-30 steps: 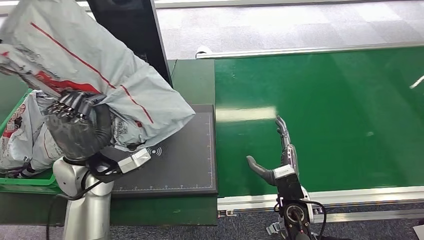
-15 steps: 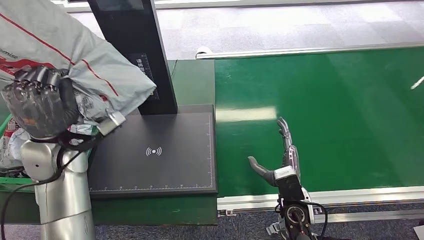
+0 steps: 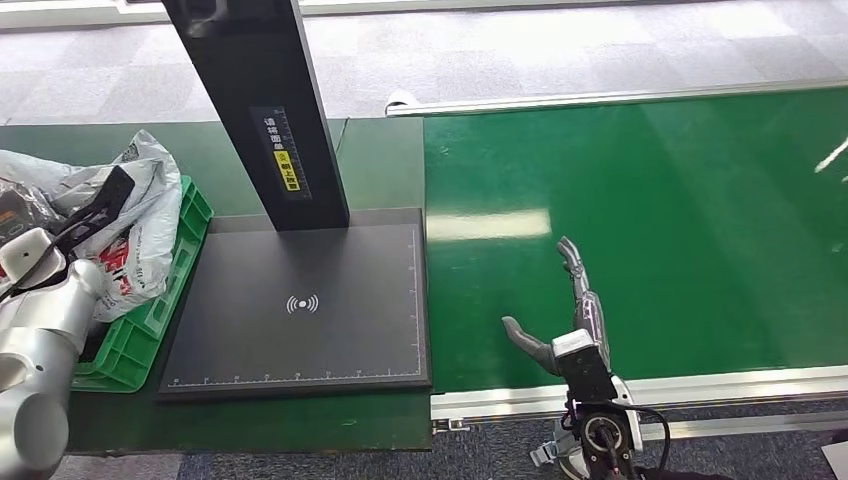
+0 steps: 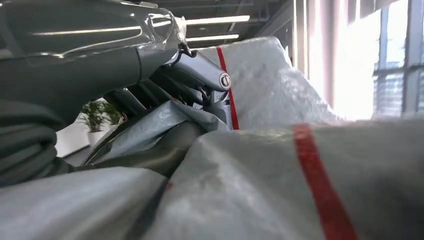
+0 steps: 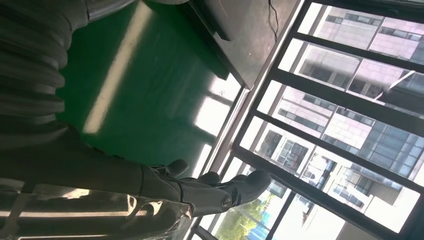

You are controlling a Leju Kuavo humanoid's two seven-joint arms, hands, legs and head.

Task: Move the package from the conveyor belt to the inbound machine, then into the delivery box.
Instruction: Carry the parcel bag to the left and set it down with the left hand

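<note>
The grey plastic package with red print lies in the green delivery box at the left, on top of other bags. My left hand is on it; in the left wrist view the thumb and dark fingers pinch a fold of the package. My right hand hovers open over the near edge of the green conveyor belt, fingers stretched and nothing in it; the right wrist view shows that hand empty too.
The inbound machine's black scan pad lies between box and belt, with its tall black column behind. A metal rail runs along the belt's near edge. Grey floor lies beyond the belt.
My left arm has swung the package leftward and down, from above the scan pad into the green box. The right hand has stayed where it was.
</note>
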